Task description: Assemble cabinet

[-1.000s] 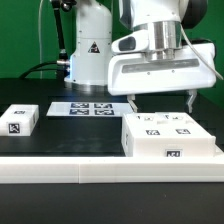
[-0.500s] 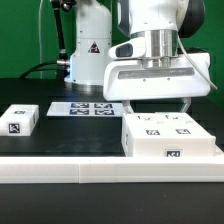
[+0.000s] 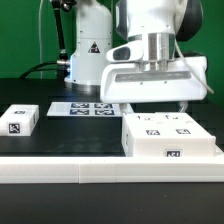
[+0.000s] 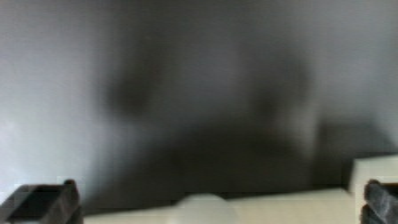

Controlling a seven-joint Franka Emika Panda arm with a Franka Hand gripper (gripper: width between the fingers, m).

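Note:
The cabinet (image 3: pixel 170 136) is a large white box with black-and-white tags on its top and front, lying at the exterior view's right near the table's front. My gripper (image 3: pixel 155 104) hangs just above and behind it, open wide and empty. The wrist view is blurred. It shows my two dark fingertips (image 4: pixel 39 203) far apart at the picture's edges, with a pale surface (image 4: pixel 231 210) between them that may be the cabinet's top. No insert panels show apart from the box.
A small flat white tagged block (image 3: pixel 18 120) lies at the exterior view's left. The marker board (image 3: pixel 85 108) lies flat behind the middle. A long white rail (image 3: pixel 100 171) runs along the front edge. The robot's base (image 3: pixel 90 50) stands behind.
My gripper has come down a little and shifted toward the exterior view's left above the cabinet, staying open. Nothing on the table has moved.

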